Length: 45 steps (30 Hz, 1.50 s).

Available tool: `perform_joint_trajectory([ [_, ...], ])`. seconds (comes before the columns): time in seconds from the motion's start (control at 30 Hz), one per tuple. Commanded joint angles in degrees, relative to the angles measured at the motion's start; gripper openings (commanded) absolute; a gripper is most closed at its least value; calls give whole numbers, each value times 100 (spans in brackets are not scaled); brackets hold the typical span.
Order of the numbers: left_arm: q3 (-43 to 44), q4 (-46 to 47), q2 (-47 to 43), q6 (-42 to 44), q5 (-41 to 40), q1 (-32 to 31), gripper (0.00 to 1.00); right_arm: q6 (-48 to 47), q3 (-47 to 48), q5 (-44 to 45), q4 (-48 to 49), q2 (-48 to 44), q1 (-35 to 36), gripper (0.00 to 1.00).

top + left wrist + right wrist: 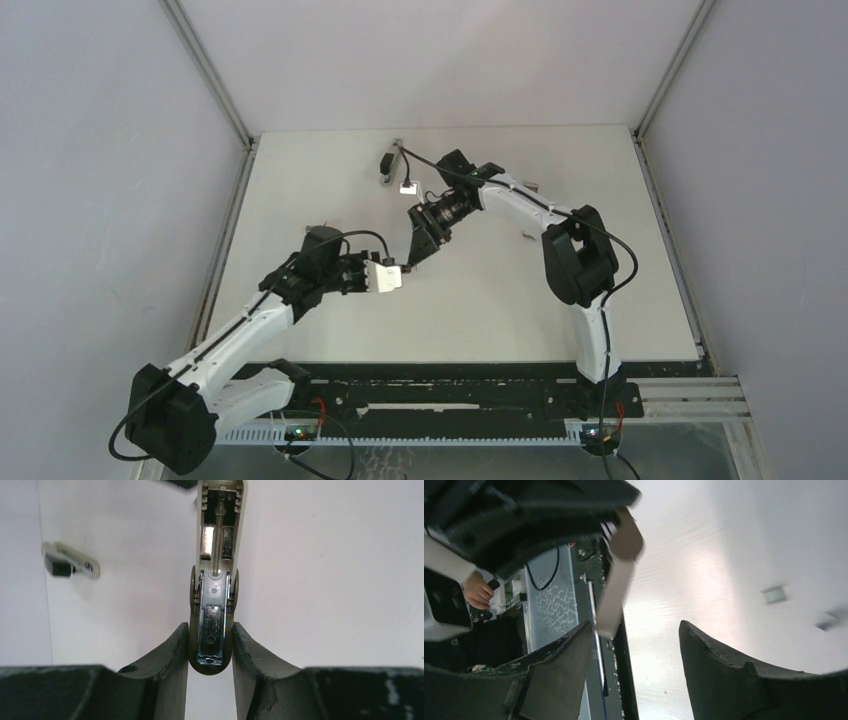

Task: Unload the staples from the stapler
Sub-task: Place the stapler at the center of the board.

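Stapler (214,605): one, hinged open, spring and silvery channel exposed. You hold its hinge end pinched between the left gripper's (210,627) fingers, its long arm running straight out past the tips. Right gripper (635,625): jaws spread, pinching nothing, with a blurred pale arm just beside one finger. Clawed piece (70,566): on the table (325,580), well beyond both grippers' jaws.

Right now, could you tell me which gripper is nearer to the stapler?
Left. The left gripper clamps the stapler at its silvery end, between its jaws. The right gripper hovers close beside the stapler's other arm, jaws open with nothing between them.
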Motion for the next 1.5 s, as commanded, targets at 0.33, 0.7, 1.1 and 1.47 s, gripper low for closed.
perform_joint_trajectory([
  [0.33, 141, -1956, -98, 1610, 670, 2268, 14, -160, 131, 427, -24, -326, -828, 68],
  [0.7, 1113, -2661, 1564, 2868, 732, 3730, 17, -285, 126, 499, -106, -343, -898, 68],
  [1.1, 2198, -1828, 3270, 2430, 758, 4146, 19, -278, 118, 541, -88, -262, -894, 68],
  [1.47, 2409, -1097, 3837, 1743, 803, 4255, 22, -238, 113, 488, -85, -284, -867, 68],
])
